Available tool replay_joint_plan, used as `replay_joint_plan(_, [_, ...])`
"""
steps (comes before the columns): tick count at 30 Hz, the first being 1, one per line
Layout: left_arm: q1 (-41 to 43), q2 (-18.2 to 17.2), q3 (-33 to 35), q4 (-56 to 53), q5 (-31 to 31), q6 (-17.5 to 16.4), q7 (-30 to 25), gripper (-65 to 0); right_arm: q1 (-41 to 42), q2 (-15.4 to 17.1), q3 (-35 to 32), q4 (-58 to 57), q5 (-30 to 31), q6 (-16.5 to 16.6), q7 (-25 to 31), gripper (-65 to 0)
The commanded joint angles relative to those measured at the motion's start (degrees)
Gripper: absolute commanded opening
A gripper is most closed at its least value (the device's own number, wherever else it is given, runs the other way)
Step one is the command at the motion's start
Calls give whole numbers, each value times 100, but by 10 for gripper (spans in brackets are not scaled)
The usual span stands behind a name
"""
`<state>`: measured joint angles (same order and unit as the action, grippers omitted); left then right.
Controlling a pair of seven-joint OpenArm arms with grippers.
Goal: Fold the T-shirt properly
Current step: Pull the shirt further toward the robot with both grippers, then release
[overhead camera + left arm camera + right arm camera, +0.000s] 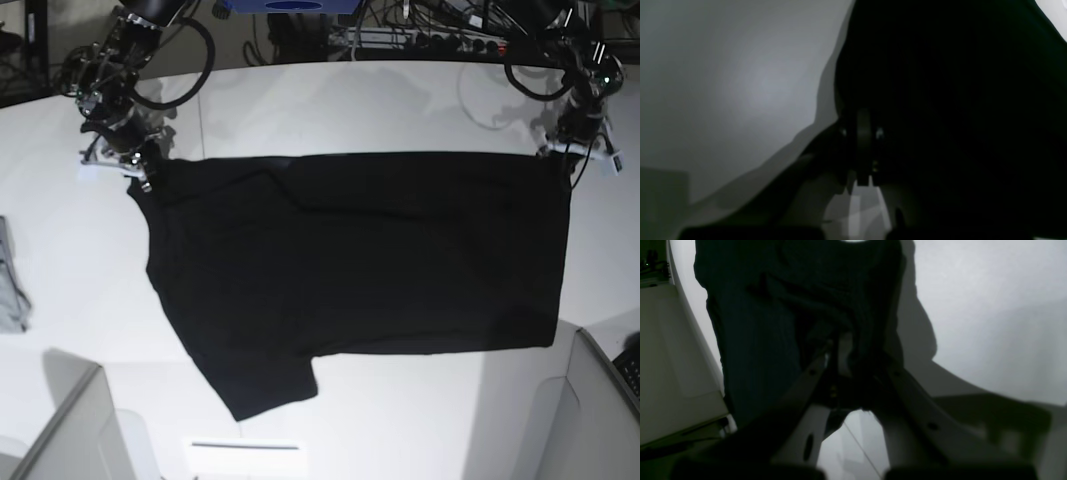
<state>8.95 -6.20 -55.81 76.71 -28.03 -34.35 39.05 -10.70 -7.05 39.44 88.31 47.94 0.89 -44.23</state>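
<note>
T-shirt (pixel 370 250) hangs stretched between two arms above the white table (pixel 300 110), plain black side toward the base camera, no print visible. Top edge pulled taut and roughly level; one sleeve droops at lower left of the base view.

Right gripper (pixel 135 168) at the corner on that view's left. Right wrist view: fingers pressed together on a bunched fold of black cloth (pixel 826 323), fabric falling away ahead of it.

Left gripper (pixel 560 150) at the opposite corner. Left wrist view very dark; jaws appear closed with cloth (pixel 957 100) draped over them, pinching the hem as far as I can judge.

Small grey cloth (pixel 10 280) lies at the table's left edge, well apart.

Reason for the hold, as I read it: lifting by two corners lets gravity flatten wrinkles and square the garment before laying it down. Folding proper not yet begun. Risk: uneven tension could skew the lay
</note>
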Motion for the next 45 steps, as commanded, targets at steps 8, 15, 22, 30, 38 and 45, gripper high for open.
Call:
replay_joint_plan(8, [604,-62,-23,791,56,28,29,-650,-447,24,25,835,124,30,58,-650])
replay_joint_plan(15, [1079,-44,-23,1301,56,28,29,-650,-886,24,34,1046,133,30,58,-650])
replay_joint_plan(22, [1307,-35,-58,1494,56,28,29,-650,-1475,-3,34,1485,458,30,58,-650])
replay_joint_plan(30, [1641,35,-67,1661,38,28,29,-650,-1967,15,34,1503,1188,-225,58,-650])
replay_joint_plan(38, [1835,44,-76,1828,21,28,29,-650,-2222,15,34,1670,1223,-225,49,-650])
replay_joint_plan(45, [1975,53,-76,1925,21,28,29,-650,-2284,15,25,1714,1214,-225,49,-650])
